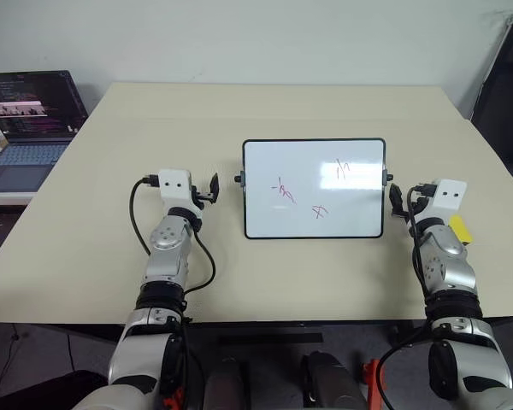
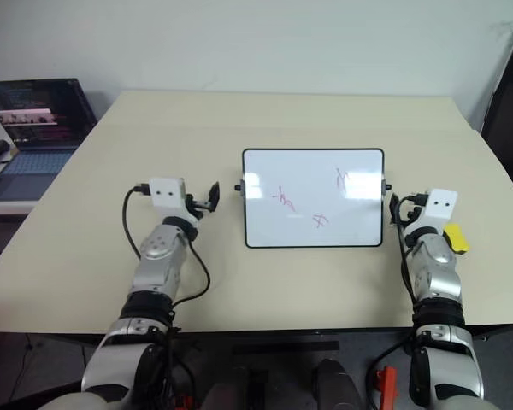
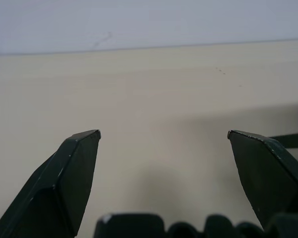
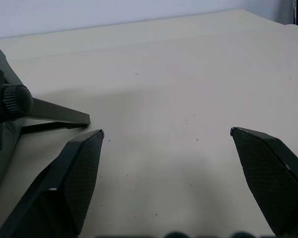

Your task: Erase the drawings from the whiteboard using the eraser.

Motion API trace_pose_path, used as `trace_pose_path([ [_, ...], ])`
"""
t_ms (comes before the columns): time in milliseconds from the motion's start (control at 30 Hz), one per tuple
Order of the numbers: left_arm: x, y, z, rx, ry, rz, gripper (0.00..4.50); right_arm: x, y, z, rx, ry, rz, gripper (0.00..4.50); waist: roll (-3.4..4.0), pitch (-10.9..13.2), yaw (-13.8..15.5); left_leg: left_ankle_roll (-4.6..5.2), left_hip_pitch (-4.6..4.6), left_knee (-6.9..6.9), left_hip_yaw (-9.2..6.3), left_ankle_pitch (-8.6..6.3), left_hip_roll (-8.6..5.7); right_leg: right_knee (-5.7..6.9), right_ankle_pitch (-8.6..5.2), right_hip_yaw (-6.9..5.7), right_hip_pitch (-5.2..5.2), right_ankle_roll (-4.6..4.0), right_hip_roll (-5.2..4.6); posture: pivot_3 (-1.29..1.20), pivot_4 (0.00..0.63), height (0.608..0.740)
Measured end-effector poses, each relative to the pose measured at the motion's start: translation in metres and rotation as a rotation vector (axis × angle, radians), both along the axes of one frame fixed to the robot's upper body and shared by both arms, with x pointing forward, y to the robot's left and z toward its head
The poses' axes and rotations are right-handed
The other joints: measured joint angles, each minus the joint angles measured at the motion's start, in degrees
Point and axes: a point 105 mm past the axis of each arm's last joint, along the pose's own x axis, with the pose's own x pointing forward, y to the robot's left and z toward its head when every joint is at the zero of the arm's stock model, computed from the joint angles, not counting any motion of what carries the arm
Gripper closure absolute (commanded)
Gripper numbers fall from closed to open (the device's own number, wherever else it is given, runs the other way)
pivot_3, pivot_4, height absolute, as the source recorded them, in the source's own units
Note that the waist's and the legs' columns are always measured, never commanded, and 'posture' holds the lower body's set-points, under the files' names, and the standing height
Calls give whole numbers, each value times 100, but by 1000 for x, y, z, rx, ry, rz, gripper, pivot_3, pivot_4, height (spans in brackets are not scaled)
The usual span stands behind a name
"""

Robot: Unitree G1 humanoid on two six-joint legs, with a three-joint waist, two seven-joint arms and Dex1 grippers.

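On the desk [image 1: 85,256], near the middle of the frame, lies the whiteboard [image 1: 314,188]. It has three drawings [image 1: 284,191] on it — thin pink scribbles, one at the left, one near the upper right and one low in the middle. None is rubbed out yet.

At the right edge of the frame sits the eraser [image 2: 455,237], a small yellow block. It lies just beside the right arm, on its outer side, a bit behind the right hand [image 4: 166,134].

Both hands hang over the desk, one on each side of the board. The right hand is open wide and holds nothing. The left hand [image 3: 164,133] is open wide too — nothing in it either.

I think the step now is to pick up the eraser. The right hand is the near one, so it should do the job. It points past the block, so it likely has to pull back and turn out to the side first. It should come down over the block, with one finger on each side, and squeeze it well. A loose grip could let the block slip when it rubs. Leave some of the block sticking out below the fingers, so the yellow part touches the board.
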Motion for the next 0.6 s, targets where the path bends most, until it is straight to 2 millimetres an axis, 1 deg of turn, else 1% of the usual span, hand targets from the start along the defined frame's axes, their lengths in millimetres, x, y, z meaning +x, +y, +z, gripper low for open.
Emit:
trace_pose_path([
  [67, -1, -1, -3, -3, 8, -2, 0, 0, 0, 0, 0, 1, 2, 21, 0, 0, -4, 0, 0, 0, 0, 0, 0, 1, 0, -1, 0, 0, 0, 0, 150, 740],
  [233, -2, -1, -1, 0, 2, -13, 0, 0, 2, -5, 8, 14, 6, 21, 0, 0, -6, 0, 0, 0, 0, 0, 0, 2, 0, 0, 0, 0, 0, 0, 150, 740],
  [400, -7, 6, 16, 32, -24, -91, 0, 1, 2, -2, 0, 12, 25, 21, 0, 0, -16, 0, 1, 0, 1, 0, 0, 2, 0, 0, 0, 0, 1, 0, 150, 740],
  [500, -19, 17, 23, 62, 20, -221, 0, 0, -3, 2, -14, 15, 34, 21, 2, 1, -50, 0, 0, -3, 2, 0, 3, 4, -1, 2, -5, -1, 3, 0, 150, 740],
  [567, -32, 22, 36, 83, 50, -342, 0, -3, -11, 6, -29, 15, 40, 21, 3, 2, -49, 0, -1, -4, 1, 0, 5, 2, -1, 0, -6, -2, 4, 0, 150, 740],
  [600, -37, 21, 46, 89, 52, -400, 0, -5, -16, 6, -34, 20, 39, 21, 3, 2, -45, 0, -1, -3, 1, 0, 4, 2, -2, 0, -5, -3, 4, 0, 150, 740],
])
